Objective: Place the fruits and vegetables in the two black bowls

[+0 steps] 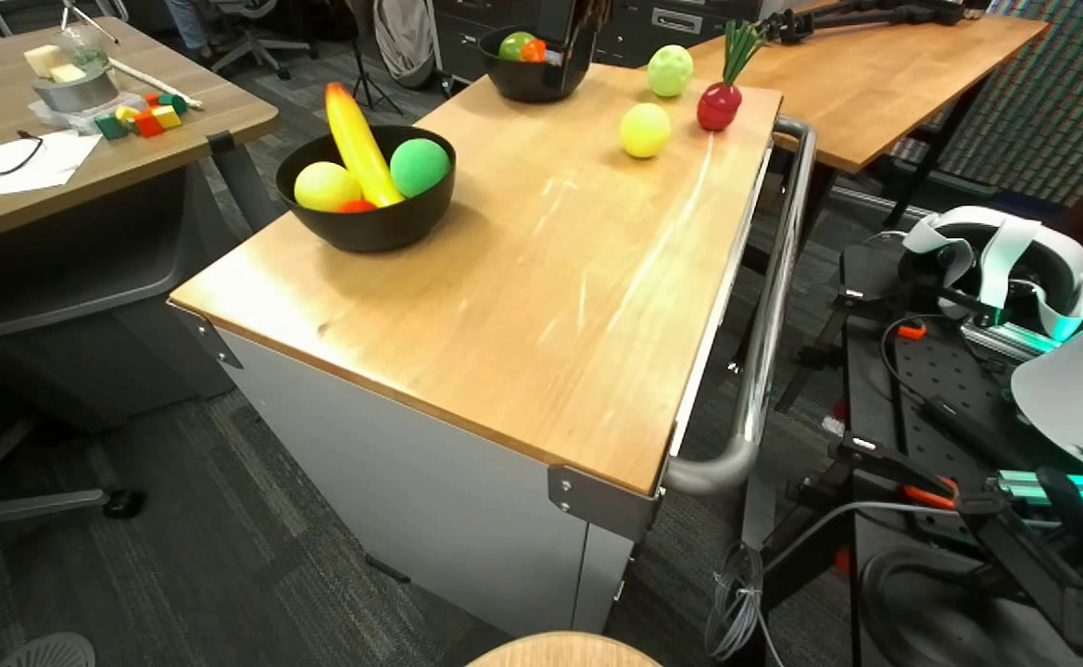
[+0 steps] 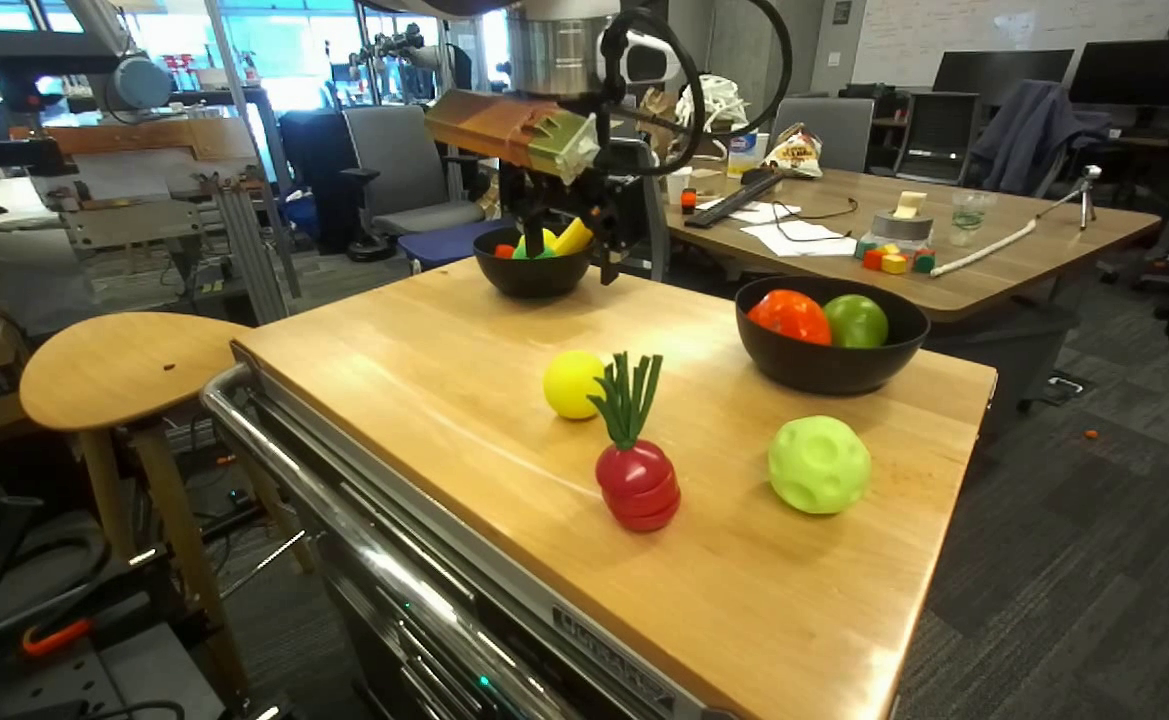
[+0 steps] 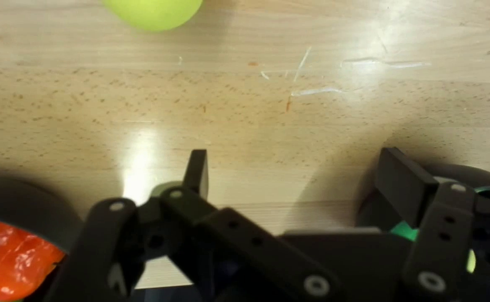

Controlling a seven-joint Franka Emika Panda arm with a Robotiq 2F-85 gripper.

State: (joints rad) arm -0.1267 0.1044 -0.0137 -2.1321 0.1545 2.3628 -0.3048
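Hand (image 3: 297, 176) hovers spread wide apart, and in an exterior view radish (image 2: 639, 488) stands near, left of lime-green ball (image 2: 819, 465)!

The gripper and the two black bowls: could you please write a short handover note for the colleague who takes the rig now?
Gripper: open, holding nothing, above the wooden worktop.
Done: one black bowl holds the banana, a yellow round fruit, a green ball and a red-orange piece, partly hidden. The second black bowl holds a glossy red-orange fruit and a green round fruit.
Left: the loose yellow ball, the radish-like red root with green leaves and the dimpled light green ball, all on the worktop, not yet in a bowl.
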